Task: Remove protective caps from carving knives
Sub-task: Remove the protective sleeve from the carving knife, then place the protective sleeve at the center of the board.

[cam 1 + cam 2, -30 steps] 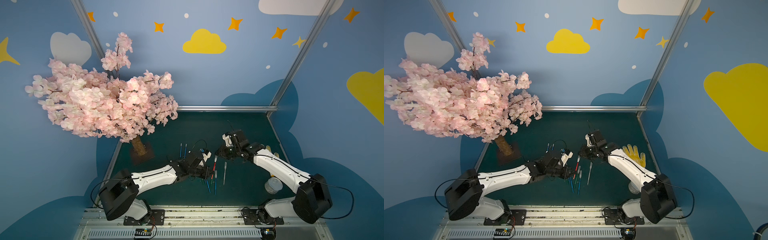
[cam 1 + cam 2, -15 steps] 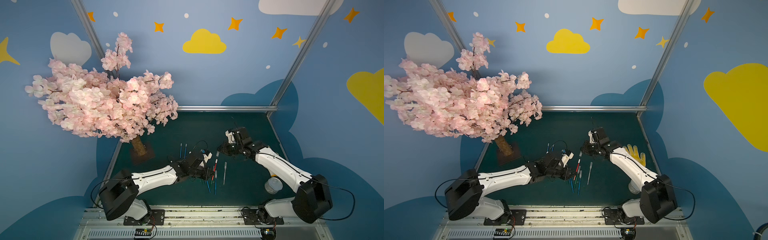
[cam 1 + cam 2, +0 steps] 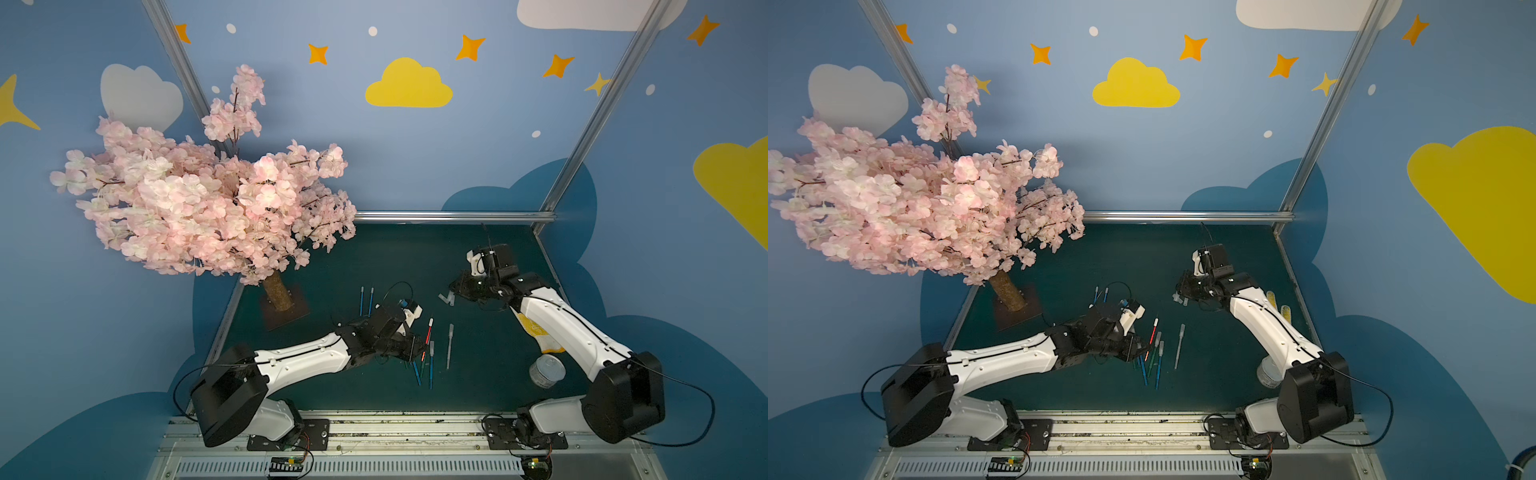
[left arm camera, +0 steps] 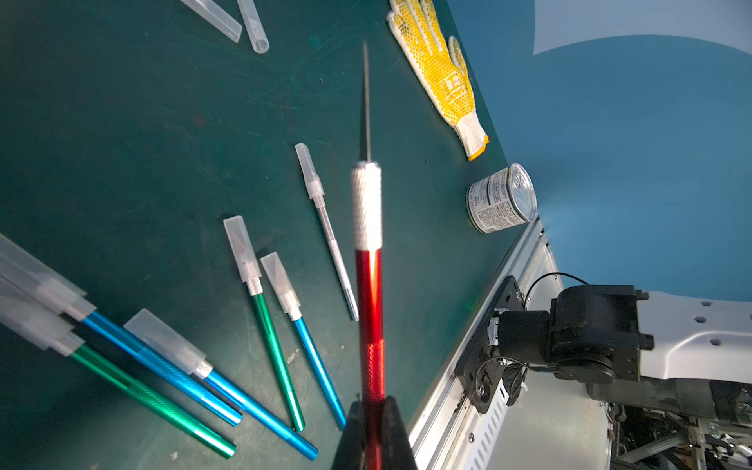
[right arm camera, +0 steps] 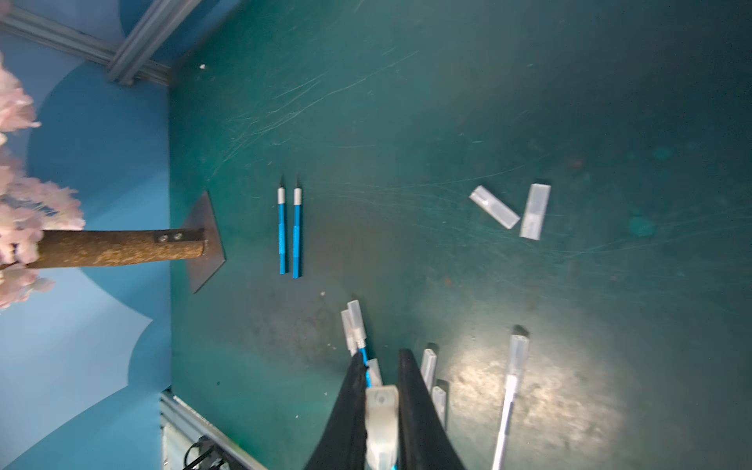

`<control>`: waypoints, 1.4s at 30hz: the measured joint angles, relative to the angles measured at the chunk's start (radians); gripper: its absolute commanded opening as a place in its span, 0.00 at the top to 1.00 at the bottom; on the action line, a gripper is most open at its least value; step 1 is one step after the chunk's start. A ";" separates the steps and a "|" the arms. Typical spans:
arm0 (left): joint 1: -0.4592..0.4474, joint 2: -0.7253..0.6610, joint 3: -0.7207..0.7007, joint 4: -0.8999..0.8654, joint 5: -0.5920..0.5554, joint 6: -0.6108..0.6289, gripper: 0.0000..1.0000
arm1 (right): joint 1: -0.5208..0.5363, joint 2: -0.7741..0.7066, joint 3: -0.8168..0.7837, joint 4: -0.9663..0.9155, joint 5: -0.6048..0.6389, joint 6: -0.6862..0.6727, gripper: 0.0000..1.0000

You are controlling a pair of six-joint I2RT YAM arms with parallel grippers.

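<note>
My left gripper is shut on the tail of a red carving knife, whose thin blade is bare and points away over the mat. In both top views it sits above a cluster of capped blue and green knives. A whitish capped knife lies beside them. My right gripper is shut on a translucent protective cap. In a top view it hovers next to two loose caps. Two uncapped blue knives lie side by side near the tree.
A pink blossom tree with a brown trunk stands on a plate at the back left. A yellow dotted glove and a tin can lie by the mat's right edge. The metal rail runs along the front.
My right gripper has drawn back and to the right, away from the red knife, with the cap in it. The left arm has barely moved.
</note>
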 measured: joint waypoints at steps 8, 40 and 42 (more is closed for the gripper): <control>0.008 -0.010 -0.005 -0.027 -0.036 0.004 0.93 | -0.065 0.088 0.038 -0.103 0.066 -0.058 0.90; 0.066 -0.055 -0.052 -0.071 -0.056 0.003 0.93 | -0.140 0.498 0.267 -0.211 0.087 -0.189 0.93; 0.067 -0.055 -0.052 -0.072 -0.056 0.003 0.93 | -0.141 0.519 0.276 -0.212 0.089 -0.192 0.93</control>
